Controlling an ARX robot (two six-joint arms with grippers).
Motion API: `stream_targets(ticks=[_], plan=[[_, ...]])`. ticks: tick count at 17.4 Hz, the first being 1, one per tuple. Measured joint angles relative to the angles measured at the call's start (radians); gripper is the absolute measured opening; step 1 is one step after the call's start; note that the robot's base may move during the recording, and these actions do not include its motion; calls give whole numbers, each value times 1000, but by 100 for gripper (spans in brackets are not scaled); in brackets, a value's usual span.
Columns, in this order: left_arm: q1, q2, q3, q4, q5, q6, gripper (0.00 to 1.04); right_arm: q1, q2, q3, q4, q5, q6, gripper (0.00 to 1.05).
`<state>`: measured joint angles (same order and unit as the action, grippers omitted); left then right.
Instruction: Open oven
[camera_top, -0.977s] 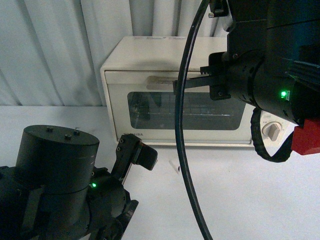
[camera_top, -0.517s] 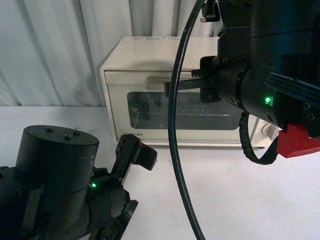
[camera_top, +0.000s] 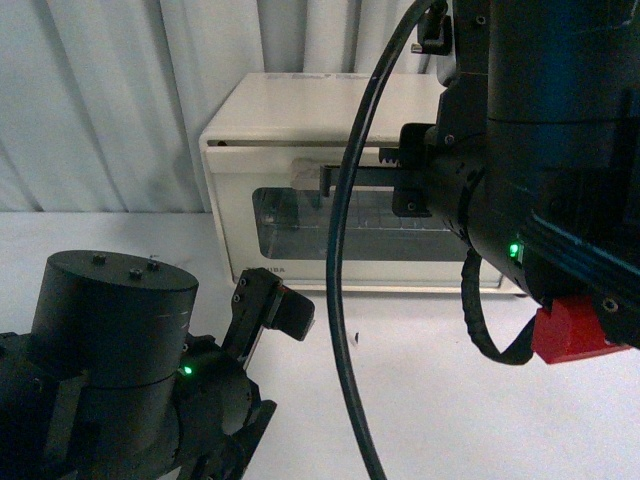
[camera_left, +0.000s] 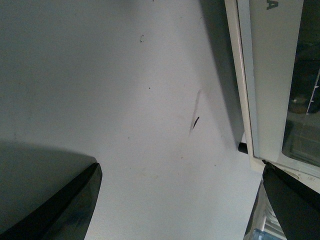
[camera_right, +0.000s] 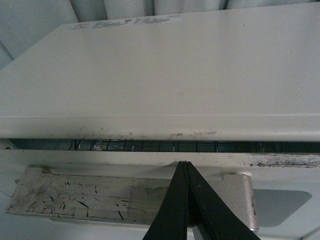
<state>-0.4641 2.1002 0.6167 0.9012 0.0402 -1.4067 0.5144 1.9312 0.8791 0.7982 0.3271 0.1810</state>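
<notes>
The cream-white oven (camera_top: 300, 110) stands at the back of the white table, against the curtain. Its glass door (camera_top: 290, 220) is ajar at the top; in the right wrist view a dark slit (camera_right: 150, 146) shows the wire rack under the oven top (camera_right: 175, 70). My right gripper (camera_top: 326, 180) is shut, its joined tips (camera_right: 184, 166) over the flat bar handle (camera_right: 75, 197) at the door's upper edge. My left gripper (camera_top: 275, 312) is open and empty, low over the table in front of the oven (camera_left: 270, 75). The knobs are hidden behind my right arm.
A thick black cable (camera_top: 345, 300) hangs from the right arm across the oven front. A red block (camera_top: 570, 332) sits on the right arm. The white table (camera_left: 125, 100) carries a small dark mark (camera_left: 196, 121). Pale curtains (camera_top: 100, 100) close the back.
My right arm has moved left and lower, its shut tips sliding left along the handle. The door's top edge has come away from the oven body, opening a slit.
</notes>
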Motion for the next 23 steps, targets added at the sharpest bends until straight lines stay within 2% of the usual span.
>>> stream_targets(ticks=[3, 8, 11, 13, 14, 16, 17, 18, 20, 21, 22, 23], plan=[[0, 0, 0, -1, 0, 0, 98, 44, -45, -68, -5, 42, 30, 2], [0, 0, -3, 4, 1, 1, 98, 174, -228, -290, -129, 108, 27, 2], [0, 0, -2, 1, 1, 1, 98, 147, -539, -459, -269, 325, 25, 2], [0, 0, -2, 1, 0, 1, 98, 117, -774, -588, -493, 494, 141, 2], [0, 0, -2, 1, 0, 1, 98, 96, -863, -623, -618, 520, 224, 5], [0, 0, -2, 0, 1, 1, 98, 7, -1033, -676, -881, 480, 462, 25], [0, 0, -2, 0, 0, 1, 98, -40, -1079, -684, -979, 435, 604, 35], [0, 0, -2, 0, 0, 1, 98, -74, -1087, -685, -1001, 415, 697, 44], [0, 0, -2, 0, 1, 1, 98, -66, -1008, -658, -904, 431, 756, 66], [0, 0, -2, 0, 3, 1, 98, -49, -964, -670, -739, 409, 713, 73], [0, 0, -1, 0, 3, 1, 98, -80, -870, -758, -372, 247, 558, 63], [-5, 0, -2, 1, 4, 1, 98, -124, -855, -859, -180, 148, 415, 54]])
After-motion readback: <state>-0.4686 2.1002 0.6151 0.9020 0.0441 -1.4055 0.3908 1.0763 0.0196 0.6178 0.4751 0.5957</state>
